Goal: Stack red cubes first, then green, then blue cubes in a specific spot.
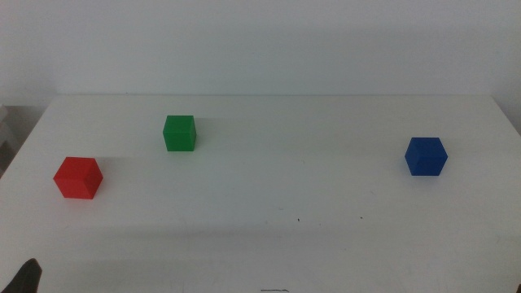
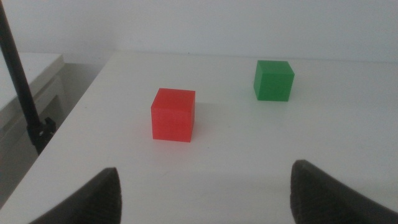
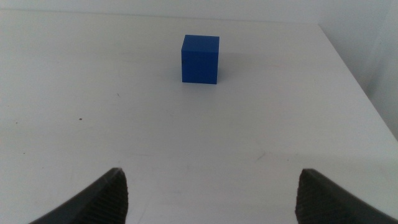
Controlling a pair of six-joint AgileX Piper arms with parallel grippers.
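**Q:** Layout at this entry, widest thing first?

**A:** I log the white table (image 1: pixel 269 244), with three cubes well apart on it, none stacked. The red cube (image 1: pixel 78 177) sits near the left front, the green cube (image 1: pixel 179 133) is just behind and to its right, and the blue cube (image 1: pixel 426 155) is far over on the right side. The stacking spot is unmarked; I judge it to be bare tabletop somewhere between the groups, but I cannot tell where.

**Q:** Grippers?

**A:** The left gripper (image 2: pixel 205 193) waits at the near left edge, jaws spread wide, nothing between them. In its wrist view the red cube (image 2: pixel 173 114) lies ahead of the gap, slightly off to one side, with the green cube (image 2: pixel 273 79) beyond. The right gripper (image 3: pixel 211 193) also has its jaws spread and empty, with the blue cube (image 3: pixel 201 58) ahead of it and well apart.

**Q:** Step in hand, and how do I do it well?

**A:** Red goes first, so I judge the left arm should work alone. I plan to centre the gap on the cube before descending. It sits turned a little, so I rotate the wrist until the jaws meet two flat opposite faces, not corners. I close low on the cube and lift straight. Risk: a corner pinch could twist it and spoil the base for green and blue.
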